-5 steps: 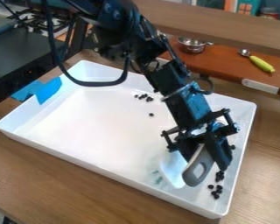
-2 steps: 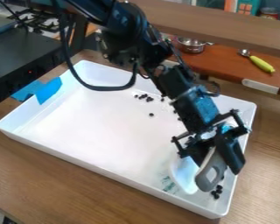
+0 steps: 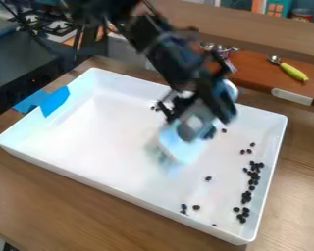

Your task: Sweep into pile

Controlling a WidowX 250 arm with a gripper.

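Note:
Over the middle of the white tray (image 3: 107,193), right of centre, hangs my gripper (image 3: 197,110), shut on the grey handle of a brush-like tool (image 3: 180,147) with a pale, whitish-blue head. That head is low over the tray floor. Black pieces (image 3: 252,176) form a long cluster along the tray's right side, with more (image 3: 242,214) near the right front corner. A few loose pieces (image 3: 208,178) lie toward the front, and others sit behind and beside the gripper.
Blue tape (image 3: 53,101) covers part of the tray's left rim. Behind the tray, a shelf holds a metal pot (image 3: 219,49) and a yellow-green handled utensil (image 3: 294,71). A dark stove (image 3: 22,68) stands at the left.
My gripper and the tool have moved up and left, away from the right front corner to the tray's middle. The black pieces along the right side and front have come into view.

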